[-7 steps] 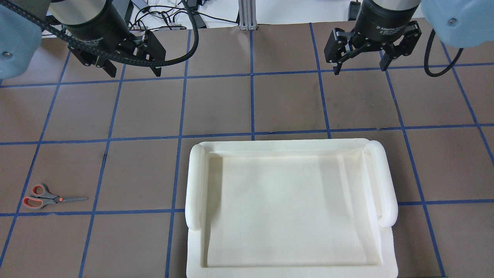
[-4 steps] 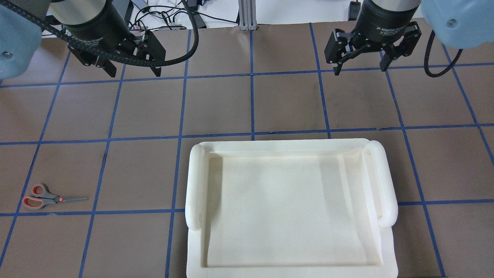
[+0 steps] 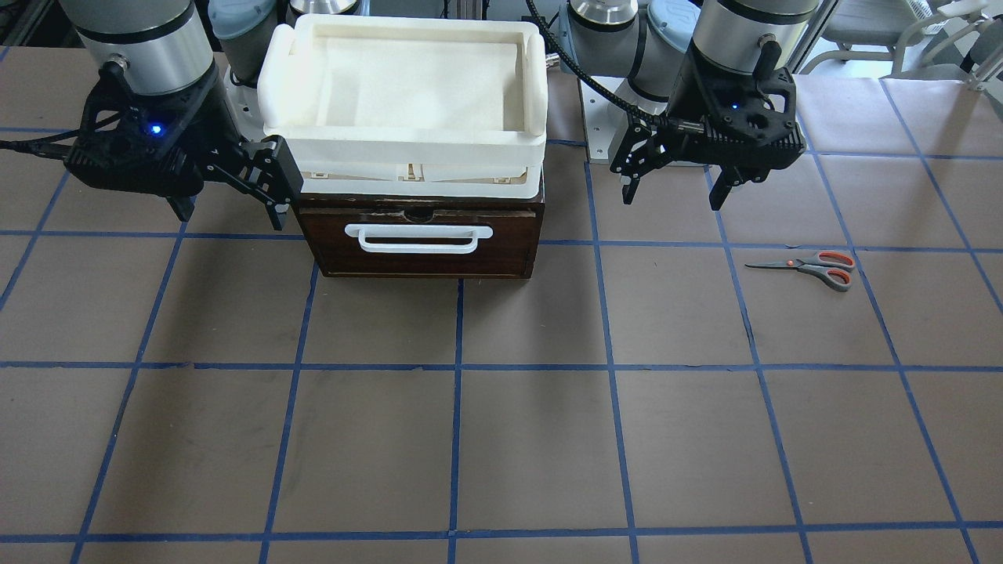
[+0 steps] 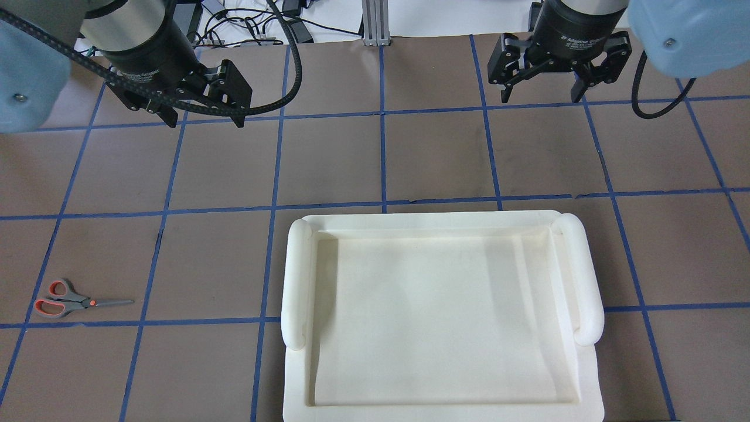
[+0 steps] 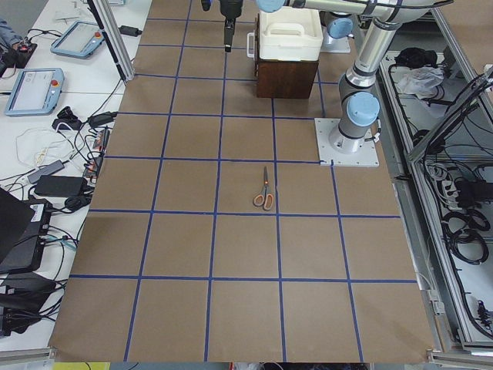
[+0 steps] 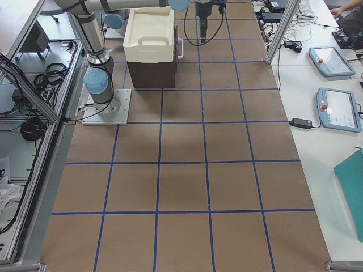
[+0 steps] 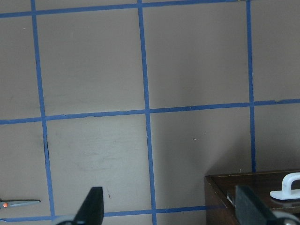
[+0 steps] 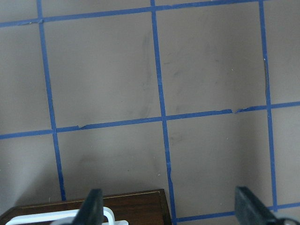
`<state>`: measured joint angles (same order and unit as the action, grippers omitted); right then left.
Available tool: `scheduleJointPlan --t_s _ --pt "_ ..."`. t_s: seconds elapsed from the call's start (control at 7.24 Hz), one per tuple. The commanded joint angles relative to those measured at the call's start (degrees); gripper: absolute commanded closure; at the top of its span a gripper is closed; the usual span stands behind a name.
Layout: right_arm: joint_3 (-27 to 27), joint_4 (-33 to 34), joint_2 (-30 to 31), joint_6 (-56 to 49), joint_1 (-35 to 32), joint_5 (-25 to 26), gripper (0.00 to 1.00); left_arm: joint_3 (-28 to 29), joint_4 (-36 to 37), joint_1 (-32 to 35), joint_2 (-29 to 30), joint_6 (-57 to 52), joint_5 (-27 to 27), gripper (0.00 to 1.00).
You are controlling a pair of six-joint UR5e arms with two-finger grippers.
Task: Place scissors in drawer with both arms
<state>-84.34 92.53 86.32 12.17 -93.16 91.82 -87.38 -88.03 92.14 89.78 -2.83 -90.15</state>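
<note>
The scissors (image 4: pixel 70 303) lie flat on the table at my left, blades pointing toward the middle; they also show in the front view (image 3: pixel 807 266) and the left side view (image 5: pixel 263 191). The dark brown drawer (image 3: pixel 423 235) is closed, with its white loop handle (image 3: pixel 423 237) on the front. My left gripper (image 4: pixel 205 120) is open and empty, hovering forward of the scissors (image 7: pixel 18 203). My right gripper (image 4: pixel 540 94) is open and empty, beside the drawer's right front corner (image 8: pixel 140 201).
A cream-white plastic tray (image 4: pixel 299 281) sits on top of the drawer box and hides it from overhead. The brown table carries a blue tape grid. Cables and a metal post (image 4: pixel 375 23) lie past the far edge.
The right gripper has shifted slightly away from the robot and a little leftward. The left gripper has shifted slightly. Both stay open. The scissors have not moved.
</note>
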Motion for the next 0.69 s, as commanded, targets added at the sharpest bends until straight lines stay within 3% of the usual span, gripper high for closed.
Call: scheduleJointPlan --t_s 0.0,0.28,0.55 --pt "-0.12 -0.16 -2.11 16.48 -0.53 -0.50 0.00 -4.61 0.22 -1.43 -1.00 -9.61 -0.20 0.00" --pt "-0.12 1.76 -5.45 32.66 -4.46 0.02 0.00 -14.09 2.42 -7.38 -1.18 -21.09 -0.11 0.00" --pt "-0.12 2.21 -8.61 46.74 -9.31 0.03 0.00 -19.74 3.65 -19.83 0.13 -49.48 -0.28 0.00"
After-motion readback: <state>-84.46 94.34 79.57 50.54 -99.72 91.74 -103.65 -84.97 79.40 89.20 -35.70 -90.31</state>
